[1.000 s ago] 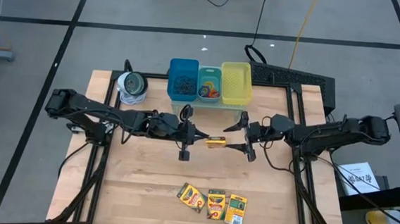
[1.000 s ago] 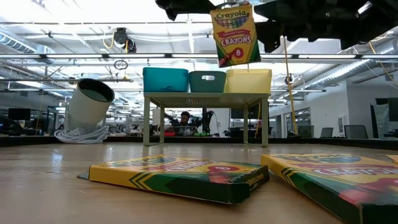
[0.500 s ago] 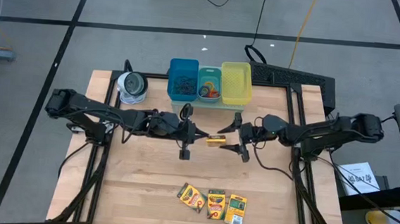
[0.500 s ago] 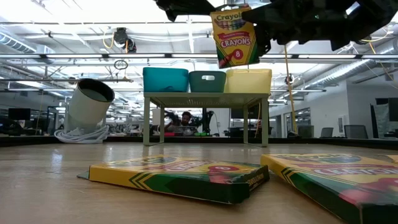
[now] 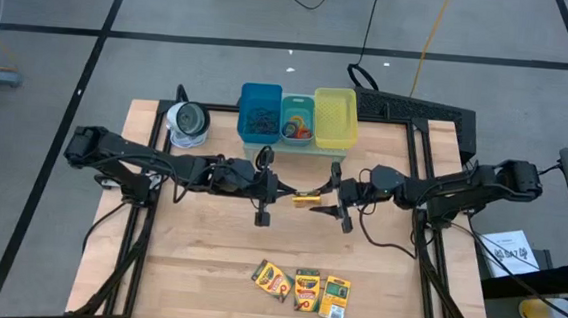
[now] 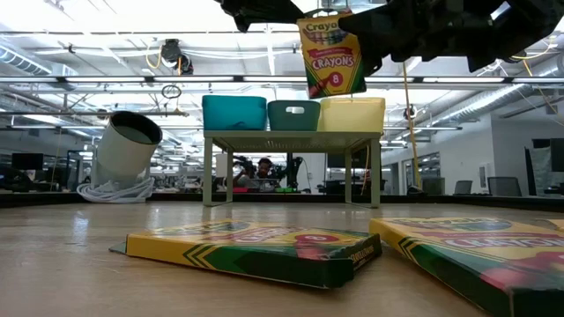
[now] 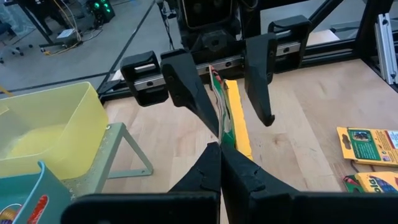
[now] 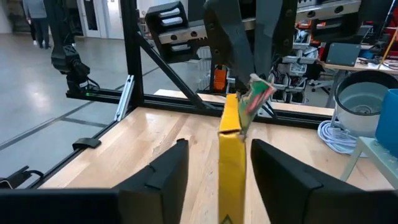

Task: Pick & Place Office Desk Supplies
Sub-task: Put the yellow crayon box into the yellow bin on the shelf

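Note:
One yellow-and-green crayon box [image 5: 307, 200] hangs upright in the air over the table's middle, its printed face [image 6: 333, 55] toward the near edge. My left gripper [image 5: 284, 192] is shut on it from the left. My right gripper [image 5: 341, 196] comes level from the right and is open, one finger on either side of the box [image 8: 231, 149] with a gap on both sides. Three more crayon boxes [image 5: 305, 289] lie flat near the front edge. My left gripper pinches the box's edge nearest that arm [image 7: 222, 138] between its two fingers. The fingers come about level from the table's left side. The box sits upright on edge, lifted clear of the table, and reaches out past the fingertips toward my right gripper.
A blue bin [image 5: 259, 112], a teal bin [image 5: 298, 108] with coloured bands and a yellow bin [image 5: 335, 117] stand on a small raised stand [image 6: 291, 138] at the far middle. A hollow white bin stands tilted at the far left. Bare wood lies between the arms and the flat boxes.
My right gripper has moved toward the table's left, up to the held box, so its fingers now stand on either side of the box's right part. The gap between its fingers has narrowed a little. The box has stayed in the air.

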`<move>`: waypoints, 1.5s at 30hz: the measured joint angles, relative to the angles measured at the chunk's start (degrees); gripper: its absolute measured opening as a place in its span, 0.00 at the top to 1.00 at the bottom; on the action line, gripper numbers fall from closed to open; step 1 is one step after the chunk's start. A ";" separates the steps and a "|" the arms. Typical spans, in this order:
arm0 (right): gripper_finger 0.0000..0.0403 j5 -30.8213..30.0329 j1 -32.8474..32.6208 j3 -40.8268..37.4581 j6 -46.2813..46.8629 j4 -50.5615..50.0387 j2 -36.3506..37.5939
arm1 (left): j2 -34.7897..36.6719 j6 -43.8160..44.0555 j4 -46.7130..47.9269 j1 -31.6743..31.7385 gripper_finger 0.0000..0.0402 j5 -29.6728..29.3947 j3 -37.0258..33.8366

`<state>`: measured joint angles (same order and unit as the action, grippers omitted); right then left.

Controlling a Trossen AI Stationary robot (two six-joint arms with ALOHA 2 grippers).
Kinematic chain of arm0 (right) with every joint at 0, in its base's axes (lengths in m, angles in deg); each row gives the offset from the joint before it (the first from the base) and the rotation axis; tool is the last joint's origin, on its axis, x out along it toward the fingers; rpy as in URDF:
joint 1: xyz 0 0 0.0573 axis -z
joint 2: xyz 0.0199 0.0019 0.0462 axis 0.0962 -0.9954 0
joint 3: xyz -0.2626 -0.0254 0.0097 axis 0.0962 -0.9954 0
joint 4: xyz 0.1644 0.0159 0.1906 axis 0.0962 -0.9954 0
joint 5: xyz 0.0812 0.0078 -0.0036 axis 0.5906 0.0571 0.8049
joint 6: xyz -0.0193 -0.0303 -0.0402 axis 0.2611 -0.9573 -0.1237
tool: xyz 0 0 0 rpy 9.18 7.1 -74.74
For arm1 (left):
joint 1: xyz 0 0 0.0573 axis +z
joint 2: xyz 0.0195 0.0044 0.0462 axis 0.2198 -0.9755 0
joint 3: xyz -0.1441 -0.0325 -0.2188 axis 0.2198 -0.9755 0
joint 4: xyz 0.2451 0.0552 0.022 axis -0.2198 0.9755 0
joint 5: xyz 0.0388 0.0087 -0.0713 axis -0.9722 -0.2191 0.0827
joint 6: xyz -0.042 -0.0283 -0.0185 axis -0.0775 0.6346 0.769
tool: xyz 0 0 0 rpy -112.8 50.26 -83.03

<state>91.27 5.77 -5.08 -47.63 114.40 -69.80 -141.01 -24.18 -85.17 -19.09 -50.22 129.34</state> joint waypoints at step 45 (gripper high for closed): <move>0.91 0.04 2.88 -0.09 -1.09 -6.09 4.34 | 9.57 4.57 8.57 -2.74 0.71 -5.95 3.15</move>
<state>91.31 8.66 -5.16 -48.72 108.31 -65.45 -131.43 -19.61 -76.60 -21.83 -56.17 132.48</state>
